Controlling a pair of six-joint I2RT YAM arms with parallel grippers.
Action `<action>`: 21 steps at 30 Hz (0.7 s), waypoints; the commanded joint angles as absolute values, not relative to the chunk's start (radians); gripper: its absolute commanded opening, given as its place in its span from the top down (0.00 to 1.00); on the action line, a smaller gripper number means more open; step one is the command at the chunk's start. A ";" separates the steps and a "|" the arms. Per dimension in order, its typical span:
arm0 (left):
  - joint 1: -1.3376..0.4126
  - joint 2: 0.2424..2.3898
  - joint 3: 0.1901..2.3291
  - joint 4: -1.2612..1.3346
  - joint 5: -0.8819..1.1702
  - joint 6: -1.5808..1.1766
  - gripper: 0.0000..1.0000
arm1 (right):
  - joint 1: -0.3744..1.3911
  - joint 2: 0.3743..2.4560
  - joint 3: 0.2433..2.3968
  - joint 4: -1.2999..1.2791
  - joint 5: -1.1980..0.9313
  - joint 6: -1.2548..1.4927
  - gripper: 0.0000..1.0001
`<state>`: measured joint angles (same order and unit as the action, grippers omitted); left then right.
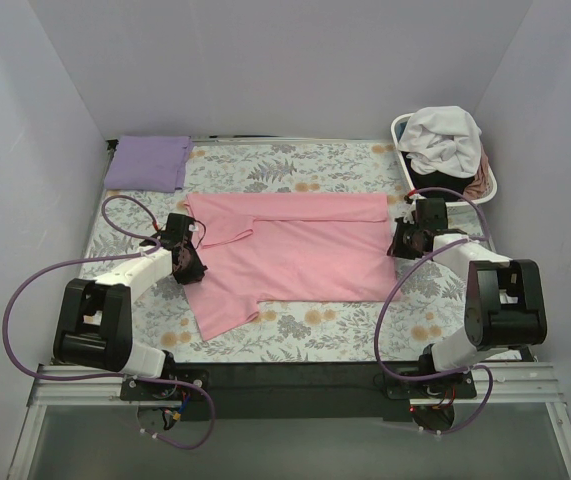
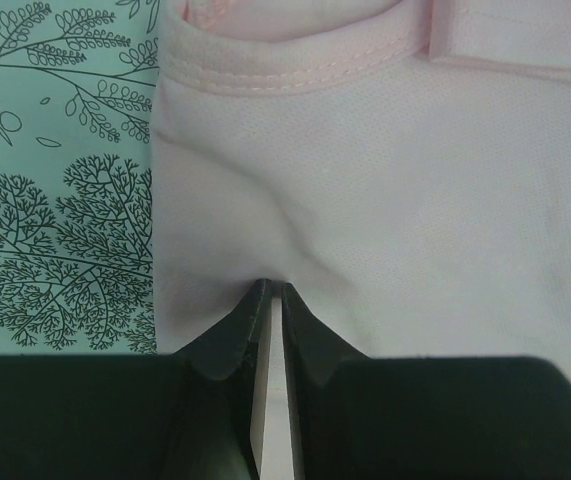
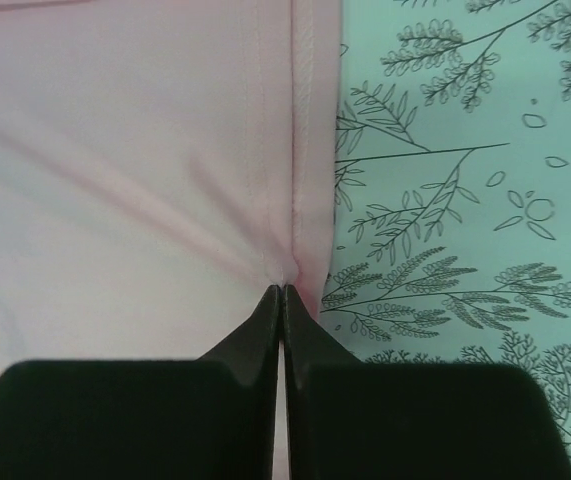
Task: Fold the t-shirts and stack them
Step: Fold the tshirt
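Observation:
A light pink t-shirt (image 1: 295, 255) lies spread sideways on the floral table cover (image 1: 265, 165), its far edge folded over. My left gripper (image 1: 187, 252) is shut on the pink t-shirt (image 2: 385, 200) near the collar end, pinching a fold of cloth. My right gripper (image 1: 402, 240) is shut on the pink t-shirt's (image 3: 115, 180) hem edge at the right. A folded lavender t-shirt (image 1: 147, 161) lies at the far left corner. White, black and dusty pink tees (image 1: 445, 140) are heaped in the basket.
The white slatted laundry basket (image 1: 492, 190) stands at the far right corner, close behind my right arm. White walls enclose the table on three sides. A black strip runs along the near edge (image 1: 295, 375).

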<state>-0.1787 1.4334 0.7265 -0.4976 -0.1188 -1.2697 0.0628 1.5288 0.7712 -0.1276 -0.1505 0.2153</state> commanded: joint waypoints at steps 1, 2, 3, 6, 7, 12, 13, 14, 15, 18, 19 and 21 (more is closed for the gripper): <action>-0.172 1.443 0.733 -0.512 -0.152 -1.264 0.92 | 0.052 1.493 0.798 -0.117 -0.055 0.173 0.99; -0.173 1.443 0.733 -0.512 -0.153 -1.264 0.93 | 0.054 1.497 0.804 -0.121 -0.045 0.169 0.99; -0.173 1.443 0.735 -0.511 -0.153 -1.264 0.93 | 0.054 1.505 0.810 -0.121 -0.041 0.164 0.99; -0.173 1.448 0.735 -0.512 -0.153 -1.264 0.93 | 0.052 1.534 0.828 -0.126 -0.044 0.155 0.99; -0.173 1.450 0.735 -0.512 -0.153 -1.264 0.93 | 0.054 1.542 0.831 -0.129 -0.048 0.152 0.98; -0.173 1.448 0.735 -0.517 -0.147 -1.264 0.93 | 0.054 1.554 0.831 -0.152 -0.064 0.147 0.82; -0.172 1.447 0.732 -0.517 -0.147 -1.264 0.93 | 0.052 1.548 0.833 -0.159 -0.060 0.150 0.77; -0.173 1.440 0.732 -0.517 -0.144 -1.267 0.93 | 0.054 1.527 0.834 -0.166 -0.052 0.150 0.76; -0.172 1.436 0.729 -0.517 -0.146 -1.266 0.92 | 0.054 1.514 0.838 -0.167 -0.049 0.150 0.72; -0.172 1.416 0.726 -0.517 -0.147 -1.269 0.91 | 0.054 1.473 0.856 -0.175 -0.058 0.144 0.65; -0.173 1.411 0.724 -0.517 -0.150 -1.269 0.89 | 0.054 1.465 0.862 -0.173 -0.069 0.144 0.64; -0.173 1.396 0.726 -0.515 -0.155 -1.273 0.88 | 0.055 1.453 0.877 -0.166 -0.138 0.140 0.64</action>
